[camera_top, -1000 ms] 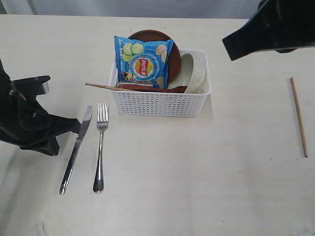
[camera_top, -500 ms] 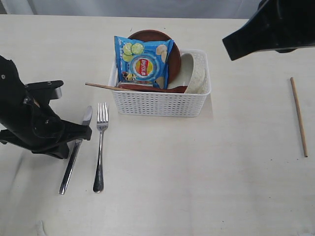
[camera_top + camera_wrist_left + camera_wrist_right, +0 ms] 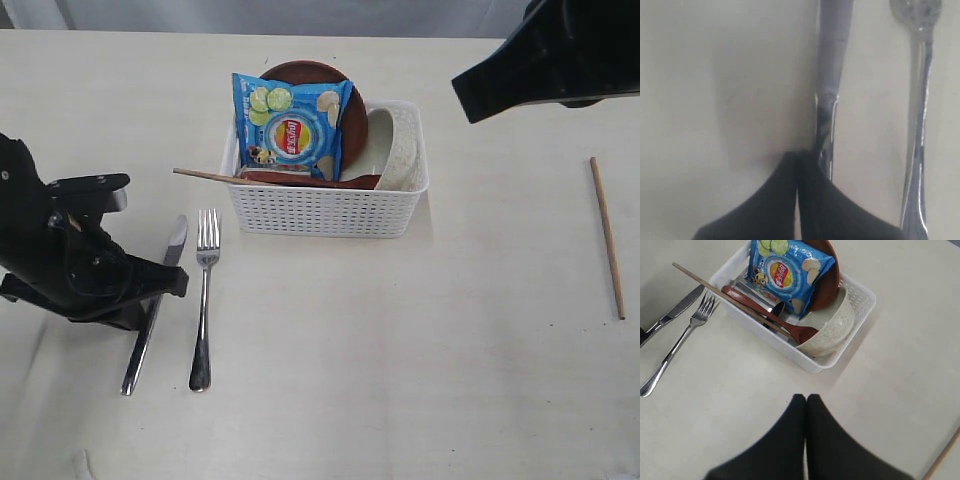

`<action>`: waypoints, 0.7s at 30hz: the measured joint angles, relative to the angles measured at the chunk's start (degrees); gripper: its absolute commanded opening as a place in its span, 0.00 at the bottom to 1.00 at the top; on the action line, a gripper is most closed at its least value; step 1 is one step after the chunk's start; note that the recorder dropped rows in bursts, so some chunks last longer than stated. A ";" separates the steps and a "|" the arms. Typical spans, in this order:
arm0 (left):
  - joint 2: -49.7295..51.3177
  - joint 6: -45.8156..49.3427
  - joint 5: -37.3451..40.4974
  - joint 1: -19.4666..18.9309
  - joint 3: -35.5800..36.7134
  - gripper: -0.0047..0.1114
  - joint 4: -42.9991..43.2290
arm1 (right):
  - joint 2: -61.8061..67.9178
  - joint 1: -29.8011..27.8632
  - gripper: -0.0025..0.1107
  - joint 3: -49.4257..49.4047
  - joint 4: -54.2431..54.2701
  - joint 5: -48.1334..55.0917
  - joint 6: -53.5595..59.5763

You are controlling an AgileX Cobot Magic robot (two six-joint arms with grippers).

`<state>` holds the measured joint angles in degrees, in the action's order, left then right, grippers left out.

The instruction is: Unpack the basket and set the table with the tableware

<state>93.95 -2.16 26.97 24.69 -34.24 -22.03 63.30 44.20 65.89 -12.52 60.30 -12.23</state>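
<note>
Two pieces of the tableware, the knife [image 3: 136, 357] and the fork [image 3: 203, 310], already lay side by side on the table [image 3: 400, 380] to the left of the basket [image 3: 325, 212]. You had the left gripper [image 3: 178, 283] down at the knife with its jaws pressed together and gripping nothing, its tip against the knife's side about where blade meets handle. I read that as a nudge to square the knife up with the fork rather than a pick, since closed fingers can push a flat thing but not lift it. In the exterior view the knife's long axis ran slantwise, blade tip toward the basket's near left corner and handle trailing away to the left. The fork lay straighter, tines toward the basket, so the two handles splayed apart. One chopstick [image 3: 607, 240] lay well off to the right, its length roughly along the fork's line. The other chopstick [image 3: 205, 175] rested across the basket's left rim, poking out leftward. Inside the basket the brown plate [image 3: 305, 68] and the bowl [image 3: 402, 150] stood on edge, leaning, with the wooden spoon [image 3: 802, 333] lying across in front and a blue chip bag [image 3: 292, 125] propped against the plate. Your right gripper [image 3: 806, 402] hung high beyond the basket's right end, jaws closed on each other and empty, likely parked clear.
</note>
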 measured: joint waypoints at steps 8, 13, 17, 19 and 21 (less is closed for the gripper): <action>0.00 -0.01 -2.27 2.06 0.00 0.04 -0.51 | 0.00 0.00 0.02 0.00 0.00 0.00 0.00; 0.00 -0.01 -3.11 2.06 0.00 0.04 -0.61 | 0.00 0.00 0.02 0.00 0.00 0.00 0.00; 0.00 -0.01 -3.11 2.06 0.00 0.04 -0.70 | 0.00 0.00 0.02 0.00 0.00 0.00 0.00; -1.41 -0.97 -2.73 2.06 -0.76 0.04 0.77 | 0.00 0.00 0.02 0.00 0.00 -0.23 0.12; -4.51 -2.41 -1.08 1.95 -4.33 0.04 3.08 | 0.12 0.00 0.02 -0.76 -0.58 -2.04 0.12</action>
<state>89.44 -4.57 25.89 26.64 -38.57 -18.95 63.42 44.20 65.13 -13.10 58.26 -12.11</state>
